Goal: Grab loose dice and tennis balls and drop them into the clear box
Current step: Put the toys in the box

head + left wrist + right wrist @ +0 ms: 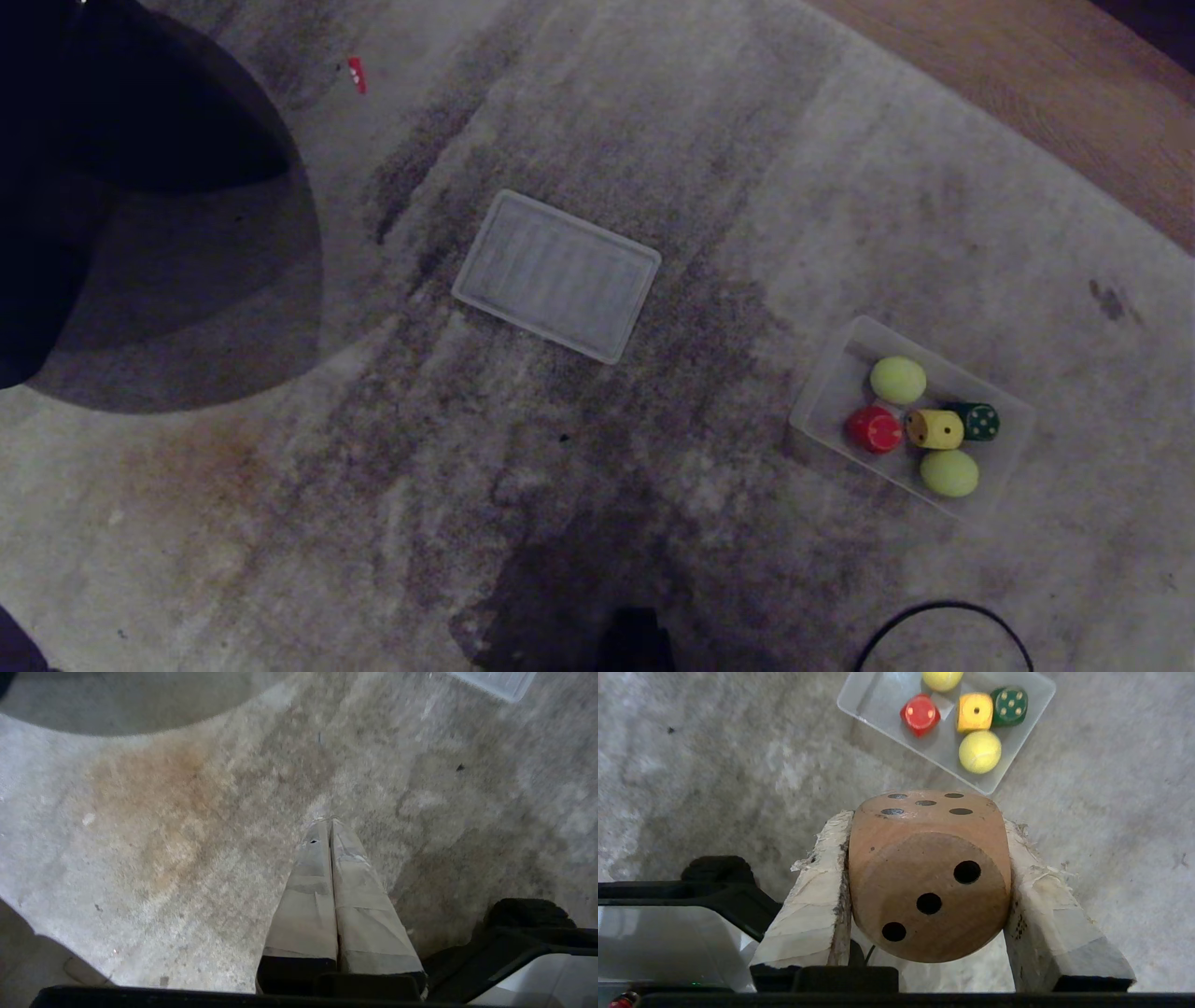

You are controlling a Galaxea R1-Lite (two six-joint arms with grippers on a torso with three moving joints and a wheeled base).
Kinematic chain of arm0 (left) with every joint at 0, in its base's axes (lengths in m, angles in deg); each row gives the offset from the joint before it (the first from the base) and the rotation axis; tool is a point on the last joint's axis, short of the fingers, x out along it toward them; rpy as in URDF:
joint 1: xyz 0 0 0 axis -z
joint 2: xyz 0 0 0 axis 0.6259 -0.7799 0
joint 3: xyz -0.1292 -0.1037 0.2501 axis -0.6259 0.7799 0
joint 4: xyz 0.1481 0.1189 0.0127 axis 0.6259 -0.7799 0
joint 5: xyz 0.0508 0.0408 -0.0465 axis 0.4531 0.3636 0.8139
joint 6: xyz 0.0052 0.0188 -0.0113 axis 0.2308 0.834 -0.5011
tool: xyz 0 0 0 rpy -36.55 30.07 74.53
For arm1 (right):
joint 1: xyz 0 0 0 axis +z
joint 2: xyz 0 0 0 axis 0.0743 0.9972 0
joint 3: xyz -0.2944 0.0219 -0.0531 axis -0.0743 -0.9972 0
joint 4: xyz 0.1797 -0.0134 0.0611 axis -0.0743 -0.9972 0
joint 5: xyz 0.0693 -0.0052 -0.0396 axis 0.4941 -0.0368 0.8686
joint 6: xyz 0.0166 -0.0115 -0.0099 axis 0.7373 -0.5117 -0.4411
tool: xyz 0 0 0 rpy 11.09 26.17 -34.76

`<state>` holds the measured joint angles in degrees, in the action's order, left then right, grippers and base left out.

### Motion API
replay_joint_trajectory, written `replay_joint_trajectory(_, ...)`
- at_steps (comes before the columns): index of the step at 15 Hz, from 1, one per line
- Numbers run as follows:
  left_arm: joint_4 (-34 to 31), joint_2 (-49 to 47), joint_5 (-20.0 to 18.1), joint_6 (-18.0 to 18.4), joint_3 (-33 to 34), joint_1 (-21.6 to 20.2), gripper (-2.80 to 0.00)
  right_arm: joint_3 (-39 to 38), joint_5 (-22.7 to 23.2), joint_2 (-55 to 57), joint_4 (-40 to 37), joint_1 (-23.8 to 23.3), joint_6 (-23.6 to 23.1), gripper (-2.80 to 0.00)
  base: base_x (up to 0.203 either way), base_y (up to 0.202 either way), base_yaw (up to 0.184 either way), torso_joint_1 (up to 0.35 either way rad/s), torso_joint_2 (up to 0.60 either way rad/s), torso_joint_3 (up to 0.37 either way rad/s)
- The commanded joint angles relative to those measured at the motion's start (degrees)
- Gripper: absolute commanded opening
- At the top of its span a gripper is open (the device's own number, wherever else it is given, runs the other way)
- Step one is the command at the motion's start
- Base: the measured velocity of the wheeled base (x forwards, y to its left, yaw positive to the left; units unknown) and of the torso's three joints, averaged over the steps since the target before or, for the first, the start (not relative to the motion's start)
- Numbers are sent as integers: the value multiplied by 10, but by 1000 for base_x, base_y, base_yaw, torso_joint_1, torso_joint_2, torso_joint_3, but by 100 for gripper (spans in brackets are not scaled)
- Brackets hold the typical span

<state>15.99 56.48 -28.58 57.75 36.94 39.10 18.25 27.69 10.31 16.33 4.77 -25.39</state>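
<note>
a: on the left, what do you see?

b: on the left my left pincer hangs over the stained rug, its two taped fingers pressed together with nothing between them. a dark round shadow covers the rug's left part, and a small red scrap lies beyond it.

a: and in the middle?

b: a flat ribbed white lid lies on the rug, well apart from everything else.

a: where is the clear box?

b: to the right of the lid. the clear box sits on the rug and holds two tennis balls, with the red die, the yellow die and the dark green die in a row between them. the yellow die touches the green one.

a: your right side?

b: my right pincer is clamped on the tan die, one padded finger against each side, three dots facing the wrist camera. it hangs above the rug, with the box further out beyond it. a black cable loops at the lower right.
</note>
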Motion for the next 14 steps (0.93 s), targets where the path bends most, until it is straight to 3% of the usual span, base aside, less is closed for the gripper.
replay_joint_trajectory(1,0,-1,0,0,1,0,-280,0,0,0,-1,0,0,-280,0,0,0,9,-2,-193)
replay_joint_trajectory(14,0,-1,0,0,1,0,-280,0,1,0,-1,0,0,-280,0,0,0,1,1,-170)
